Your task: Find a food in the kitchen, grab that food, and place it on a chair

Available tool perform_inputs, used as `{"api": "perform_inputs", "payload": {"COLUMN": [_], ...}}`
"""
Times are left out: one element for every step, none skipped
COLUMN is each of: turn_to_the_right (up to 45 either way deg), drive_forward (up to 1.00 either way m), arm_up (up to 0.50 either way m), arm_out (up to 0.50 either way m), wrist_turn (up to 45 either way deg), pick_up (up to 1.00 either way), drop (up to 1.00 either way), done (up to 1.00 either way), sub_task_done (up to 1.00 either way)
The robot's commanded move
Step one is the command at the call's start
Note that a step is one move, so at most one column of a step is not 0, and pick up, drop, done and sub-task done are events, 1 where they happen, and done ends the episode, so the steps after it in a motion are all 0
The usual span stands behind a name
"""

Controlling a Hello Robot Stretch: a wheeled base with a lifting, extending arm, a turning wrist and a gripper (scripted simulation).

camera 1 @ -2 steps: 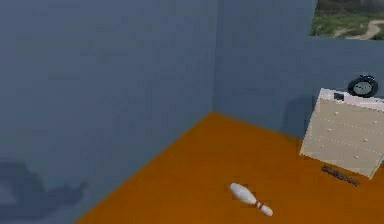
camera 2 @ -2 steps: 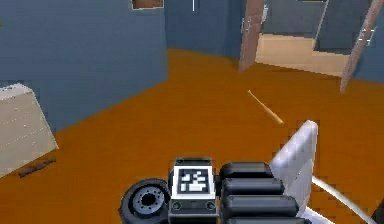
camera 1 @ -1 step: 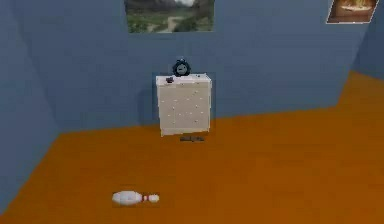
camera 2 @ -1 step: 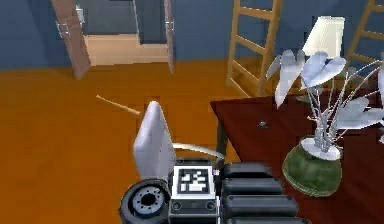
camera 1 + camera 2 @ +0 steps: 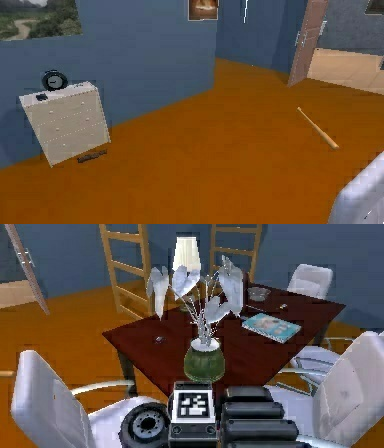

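Note:
White chairs stand round a dark wooden table (image 5: 150, 349) in the arm side view: one at the near left (image 5: 45, 394), one at the right (image 5: 350, 389), one at the far right (image 5: 305, 279). At the view's bottom edge is the arm's dark bar (image 5: 255, 419) with a white marked square (image 5: 192, 405). Left of it is the gripper's dark round body (image 5: 145, 426), low by the near left chair's seat. I cannot make out its far end, so I cannot tell whether it holds anything. No item here reads clearly as food.
On the table are a pale-leaved plant in a green pot (image 5: 203, 359), a book (image 5: 270, 324), a small bowl (image 5: 258, 293) and a lamp (image 5: 186, 252). Ahead lies orange floor with a baseball bat (image 5: 318, 128), a white dresser (image 5: 65, 122) bearing a clock (image 5: 54, 80), and a doorway (image 5: 345, 60).

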Motion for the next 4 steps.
{"api": "perform_inputs", "payload": {"turn_to_the_right": [0.0, 0.0, 0.0, 0.0], "drive_forward": [0.0, 0.0, 0.0, 0.0], "arm_up": [0.0, 0.0, -0.34, -0.32], "arm_out": [0.48, 0.0, 0.0, 0.0], "wrist_turn": [0.0, 39.0, 0.0, 0.0], "pick_up": [0.0, 0.0, 0.0, 0.0], "drop": [0.0, 0.0, 0.0, 0.0], "done": [0.0, 0.0, 0.0, 0.0], "sub_task_done": [0.0, 0.0, 0.0, 0.0]}}
